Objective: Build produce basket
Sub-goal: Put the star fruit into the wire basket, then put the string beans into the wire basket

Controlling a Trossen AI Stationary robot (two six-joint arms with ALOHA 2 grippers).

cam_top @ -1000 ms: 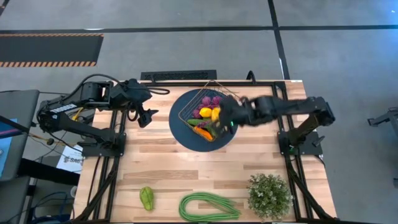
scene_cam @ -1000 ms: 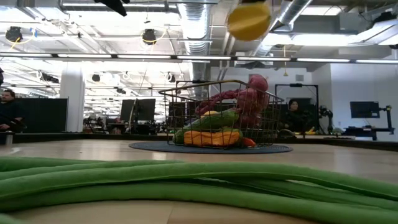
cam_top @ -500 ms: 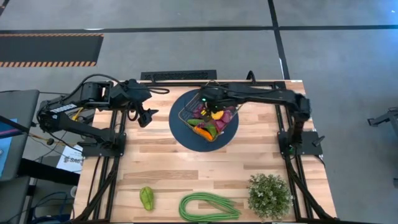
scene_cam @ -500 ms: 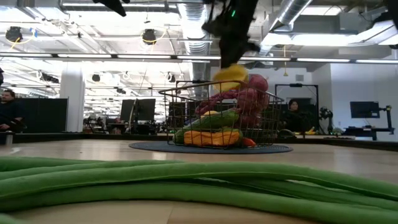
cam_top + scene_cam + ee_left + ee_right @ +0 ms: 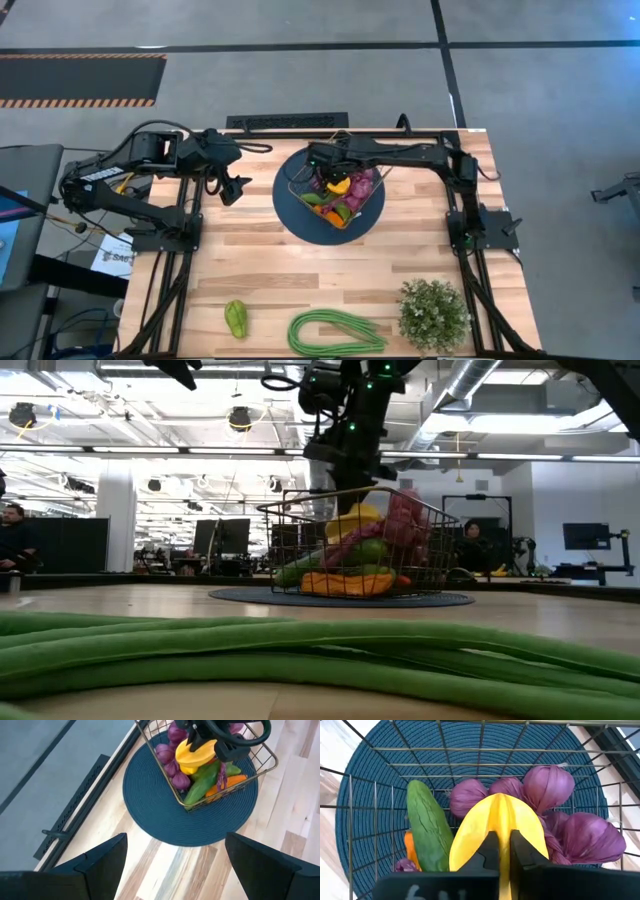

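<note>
The right tool (image 5: 333, 181) reaches over the wire basket (image 5: 306, 171), its two dark fingers (image 5: 490, 851) pinched on the ridge of the yellow star fruit, which sits atop the pile inside. The basket is a shallow square of thin metal grid, see-through, standing on a round dark blue mat (image 5: 288, 212) with a ribbed, coiled weave. Under and around the star fruit lie bulbous purple onions (image 5: 552, 785) with a faintly streaked skin, a long matte green cucumber (image 5: 426, 831) and an orange carrot (image 5: 410, 851) showing at the edge.

The left tool (image 5: 236, 189) hangs above the light wooden plank counter (image 5: 300, 270) beside the mat, its fingers (image 5: 97, 865) spread wide apart and holding nothing.

At the near edge of the counter lie a lumpy green pepper (image 5: 236, 318), a looped bundle of long green beans (image 5: 335, 332) and a bushy potted plant (image 5: 433, 313), all well apart from the basket.

The right wrist view alone shows the grip on the star fruit up close. The low view shows the basket's height, with the produce heaped up to its rim (image 5: 345, 500) and the beans filling the foreground. Only the high view takes in the pepper and the plant.
</note>
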